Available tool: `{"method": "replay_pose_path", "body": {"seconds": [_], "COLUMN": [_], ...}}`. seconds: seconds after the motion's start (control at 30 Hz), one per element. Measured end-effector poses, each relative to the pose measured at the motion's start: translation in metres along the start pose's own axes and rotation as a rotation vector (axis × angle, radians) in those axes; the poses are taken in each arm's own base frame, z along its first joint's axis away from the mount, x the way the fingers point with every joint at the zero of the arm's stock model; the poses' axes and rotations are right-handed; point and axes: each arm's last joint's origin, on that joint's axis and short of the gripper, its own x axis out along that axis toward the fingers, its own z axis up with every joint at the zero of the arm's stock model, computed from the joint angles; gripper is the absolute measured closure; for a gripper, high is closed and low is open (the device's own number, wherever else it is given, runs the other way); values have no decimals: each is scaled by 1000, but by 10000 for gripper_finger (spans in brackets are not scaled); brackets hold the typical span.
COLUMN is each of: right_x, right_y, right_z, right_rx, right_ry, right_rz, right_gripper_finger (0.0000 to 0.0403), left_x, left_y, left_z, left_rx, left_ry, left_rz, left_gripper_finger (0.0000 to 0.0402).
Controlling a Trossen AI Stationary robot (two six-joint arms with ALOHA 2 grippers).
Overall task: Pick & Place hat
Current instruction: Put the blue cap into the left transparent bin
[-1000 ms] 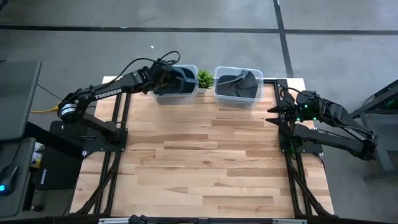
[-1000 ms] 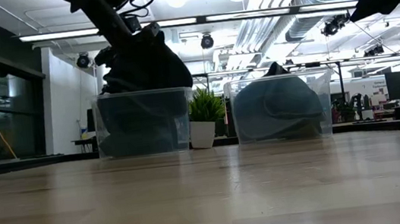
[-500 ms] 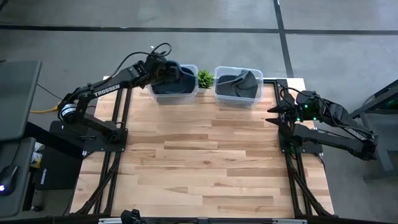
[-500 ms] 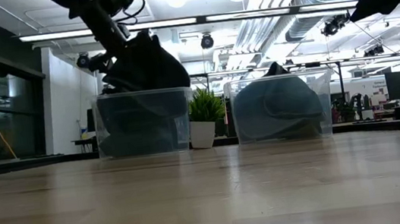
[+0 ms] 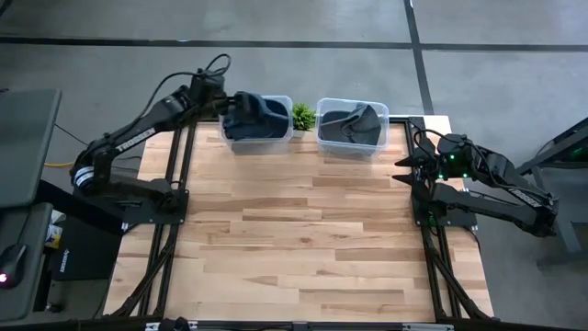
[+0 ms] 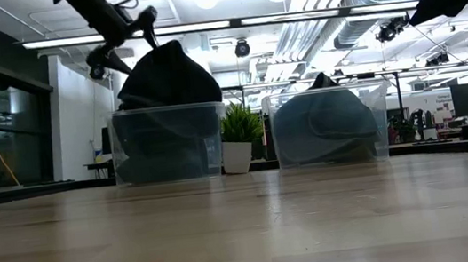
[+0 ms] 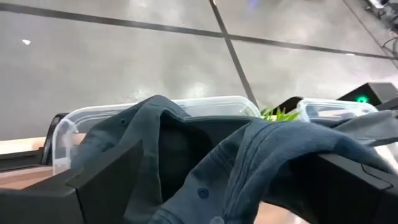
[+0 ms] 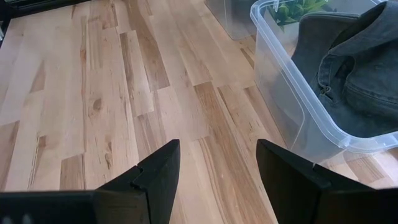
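My left gripper [image 5: 223, 99] hangs spread at the far-left bin [image 5: 260, 136], gripping nothing; the hat [image 5: 259, 114] lies heaped inside it. A plant [image 5: 302, 115] separates it from the right bin [image 5: 349, 142]. My right gripper [image 5: 404, 163] waits spread at the table's [image 5: 303, 239] right edge.

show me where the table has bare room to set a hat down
Bare wood runs from the two bins to the near edge, between the arm bases. Crowded: the far edge, where hat-filled bins flank a potted plant, left gripper beside them.

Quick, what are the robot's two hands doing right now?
Left hand: open, holding nothing, beside the dark grey fabric hat.
Right hand: open, empty.
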Motion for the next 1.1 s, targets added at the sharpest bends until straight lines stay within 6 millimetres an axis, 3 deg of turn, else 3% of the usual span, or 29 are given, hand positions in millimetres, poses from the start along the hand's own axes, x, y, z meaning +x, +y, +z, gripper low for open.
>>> {"method": "replay_pose_path", "body": {"seconds": [0.23,0.47,0.7,0.9,1.1], "right_x": [0,0,0,0,0], "right_y": [0,0,0,0,0], "right_z": [0,0,0,0,0], "right_rx": [1,5,5,5,5], "right_ry": [0,0,1,1,1], "right_rz": [-4,-5,-5,-4,-4], "right_gripper_finger": [196,196,196,196,196], "left_x": [-19,-20,-28,-46,-62], "left_y": [2,-5,-11,-2,-2], "left_z": [0,-12,-19,-16,-15], "left_rx": [-27,-12,6,9,0], "left_ry": [57,204,159,107,117], "left_rz": [-88,-180,-127,-63,-165], "left_gripper_finger": [8,8,8,8,28]}}
